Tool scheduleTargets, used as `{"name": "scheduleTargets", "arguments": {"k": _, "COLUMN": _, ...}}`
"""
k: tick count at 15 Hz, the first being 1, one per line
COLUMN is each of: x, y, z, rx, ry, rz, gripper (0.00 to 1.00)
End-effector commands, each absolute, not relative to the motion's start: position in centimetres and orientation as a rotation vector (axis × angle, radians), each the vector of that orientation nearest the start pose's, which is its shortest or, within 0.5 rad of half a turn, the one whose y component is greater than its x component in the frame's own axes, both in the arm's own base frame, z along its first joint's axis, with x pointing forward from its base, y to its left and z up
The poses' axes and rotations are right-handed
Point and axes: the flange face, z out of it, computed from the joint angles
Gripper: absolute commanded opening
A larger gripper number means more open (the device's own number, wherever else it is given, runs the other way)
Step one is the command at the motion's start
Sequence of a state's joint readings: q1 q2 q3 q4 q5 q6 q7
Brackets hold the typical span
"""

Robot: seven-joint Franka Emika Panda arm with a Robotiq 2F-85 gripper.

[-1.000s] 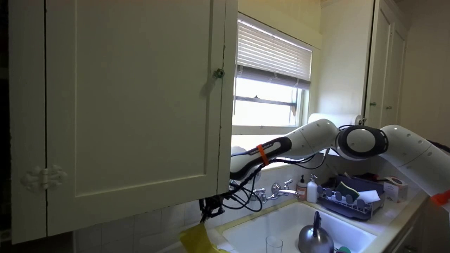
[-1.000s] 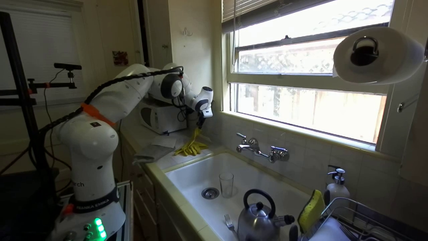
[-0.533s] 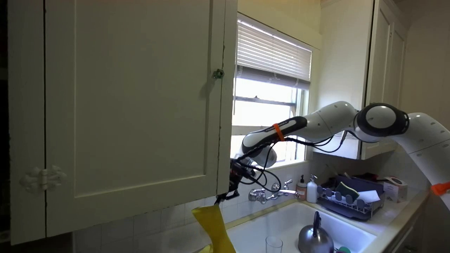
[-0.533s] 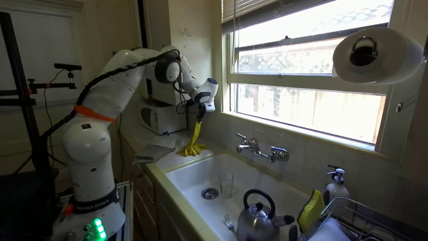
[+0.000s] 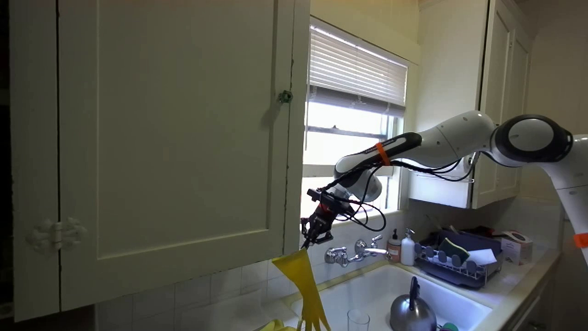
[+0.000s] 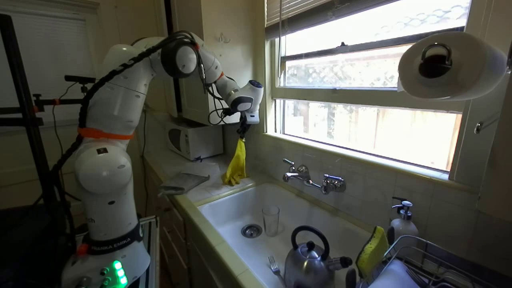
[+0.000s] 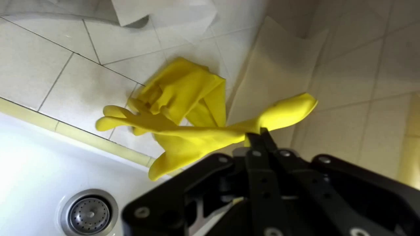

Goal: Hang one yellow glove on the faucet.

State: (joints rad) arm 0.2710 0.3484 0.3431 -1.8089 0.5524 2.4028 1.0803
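My gripper is shut on a yellow glove, pinching it by the cuff. In both exterior views this glove hangs below the gripper, cuff up and fingers down, above the counter beside the sink. A second yellow glove lies crumpled on the tiles underneath; only a bit of it shows low in an exterior view. The silver faucet is mounted on the tiled wall over the sink, apart from gripper and glove, with nothing on it. The wrist view does not include the faucet.
In the white sink stand a clear glass and a steel kettle, with a fork nearby. A grey cloth and a microwave sit on the counter. A cabinet overhangs the counter. Soap bottles stand past the faucet.
The gripper has risen and come out from behind the cabinet, nearer the faucet side. The held glove has been drawn up from the heap and now hangs stretched out.
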Motion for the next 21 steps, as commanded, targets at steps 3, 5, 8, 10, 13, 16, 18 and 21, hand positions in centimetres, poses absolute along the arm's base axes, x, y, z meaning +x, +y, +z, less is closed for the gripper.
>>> {"name": "scheduleTargets", "arguments": {"k": 3, "x": 51.5, "y": 31.1, "z": 45.2, "rx": -2.093, "ry": 1.260, "rz": 0.041, "gripper": 0.00}}
{"name": "scheduleTargets", "arguments": {"k": 5, "x": 49.6, "y": 29.7, "z": 46.8, "rx": -2.009, "ry": 1.305, "rz": -0.073, "gripper": 0.00}}
{"name": "scheduleTargets", "arguments": {"k": 8, "x": 50.9, "y": 30.0, "z": 47.4, "rx": -1.993, "ry": 1.293, "rz": -0.111, "gripper": 0.00}}
{"name": "scheduleTargets", "arguments": {"k": 10, "x": 50.1, "y": 29.7, "z": 48.0, "rx": -1.984, "ry": 1.291, "rz": -0.132, "gripper": 0.01}}
{"name": "scheduleTargets", "arguments": {"k": 13, "x": 50.6, "y": 29.8, "z": 47.5, "rx": -1.985, "ry": 1.296, "rz": -0.125, "gripper": 0.00}}
{"name": "scheduleTargets", "arguments": {"k": 16, "x": 50.9, "y": 26.4, "z": 48.0, "rx": -1.903, "ry": 1.348, "rz": -0.272, "gripper": 0.00}}
{"name": "scheduleTargets", "arguments": {"k": 18, "x": 50.6, "y": 23.3, "z": 47.8, "rx": -1.869, "ry": 1.422, "rz": -0.322, "gripper": 0.00}}
{"name": "scheduleTargets", "arguments": {"k": 21, "x": 49.1, "y": 18.5, "z": 46.1, "rx": -1.876, "ry": 1.558, "rz": -0.322, "gripper": 0.00}}
